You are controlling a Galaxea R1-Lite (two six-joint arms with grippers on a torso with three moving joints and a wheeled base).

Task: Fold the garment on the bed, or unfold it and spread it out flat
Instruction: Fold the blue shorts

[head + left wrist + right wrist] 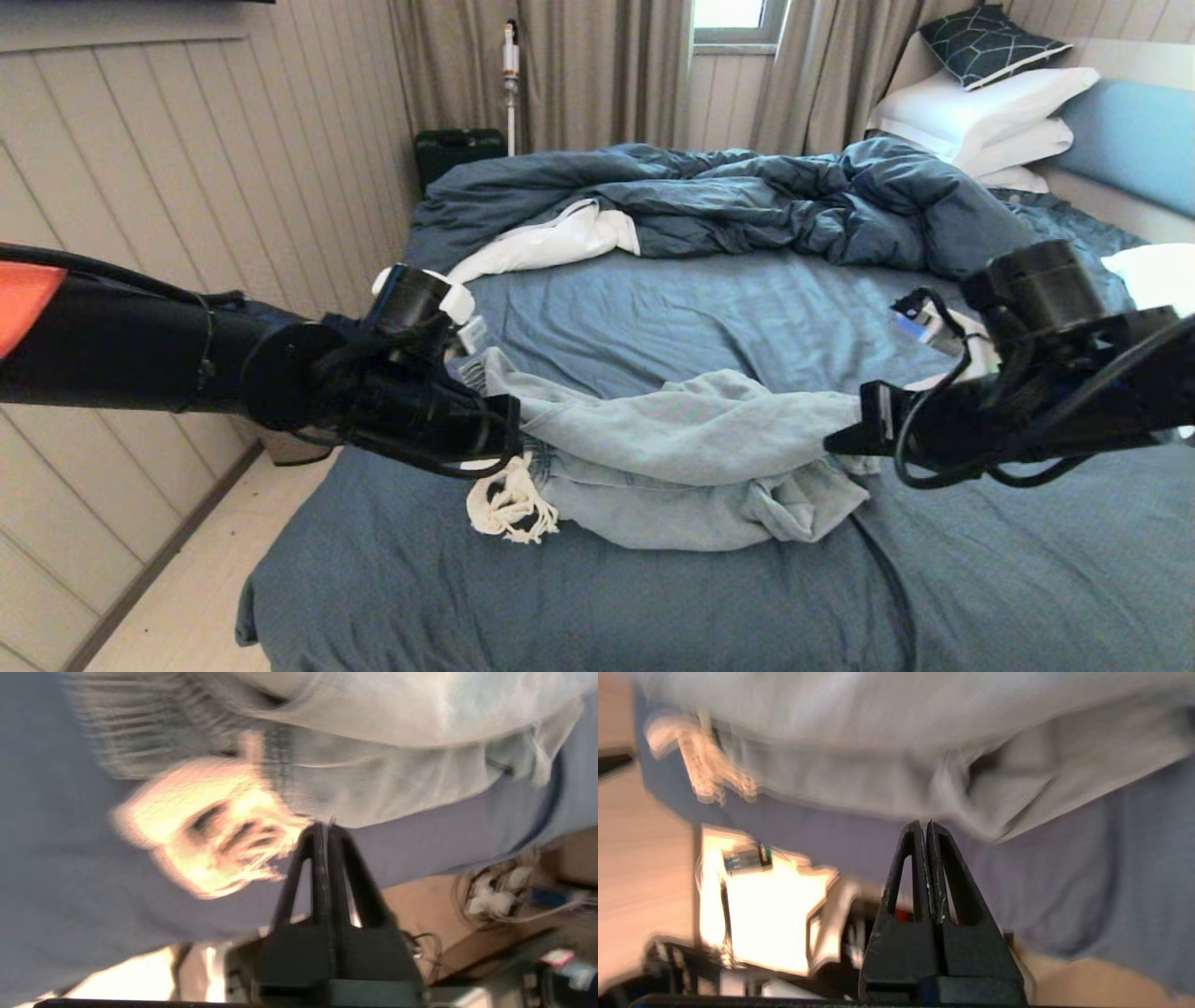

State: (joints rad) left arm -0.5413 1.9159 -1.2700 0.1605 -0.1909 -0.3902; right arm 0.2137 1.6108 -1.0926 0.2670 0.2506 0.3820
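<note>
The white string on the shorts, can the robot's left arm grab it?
Probably yes. The white drawstring lies bare on the bed, just below the left gripper, with nothing over it. That gripper looks shut on nothing, so it need only open first.

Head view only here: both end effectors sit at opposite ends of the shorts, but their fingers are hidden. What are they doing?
Observer: In its wrist view the left end effector has its fingers pressed together, tips at the edge of the shorts, apparently pinching nothing.
Operator: And the right one?
Observer: The right end effector is the same: fingers shut, tips meeting the fabric's edge.
Operator: Is the drawstring caught?
Observer: No. The drawstring lies loose beside the left tips, outside them.
</note>
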